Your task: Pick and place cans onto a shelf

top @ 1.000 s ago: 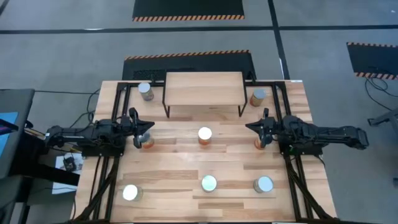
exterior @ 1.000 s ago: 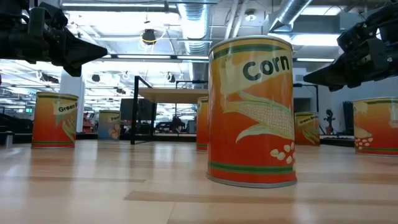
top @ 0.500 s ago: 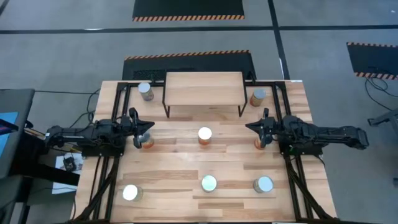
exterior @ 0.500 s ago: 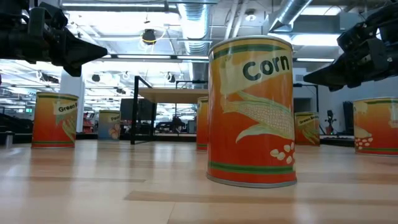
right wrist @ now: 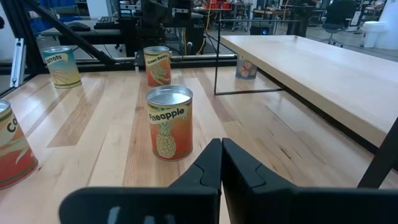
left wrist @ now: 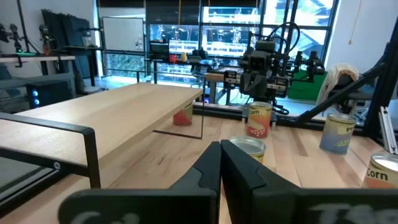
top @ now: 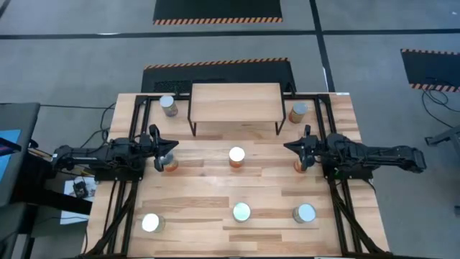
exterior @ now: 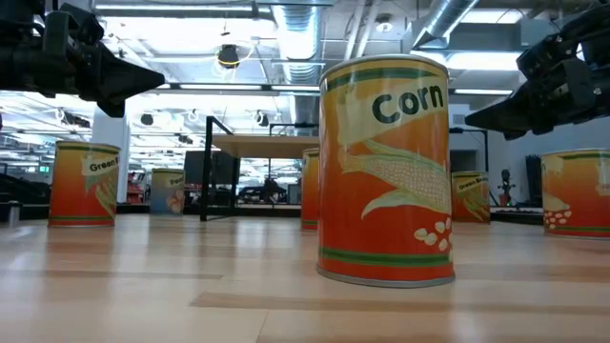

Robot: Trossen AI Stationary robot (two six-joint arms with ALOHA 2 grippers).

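Note:
The light-wood shelf (top: 236,101) stands on its black legs at the table's far middle. Several cans stand upright on the table: two beside the shelf (top: 168,106) (top: 297,111), a Pineapple can (top: 236,156) in the middle, one by each gripper (top: 170,165) (top: 300,166), and three along the near edge, among them the Corn can (exterior: 386,171). My left gripper (top: 175,146) hovers shut and empty at the left. My right gripper (top: 287,147) hovers shut and empty at the right. Both point toward each other.
Black frame rails (top: 136,129) run along both table sides under the arms. The shelf top (left wrist: 93,118) is bare. Bare wood lies between the middle can and the near row (top: 241,211). A monitor (top: 11,144) stands off the table's left.

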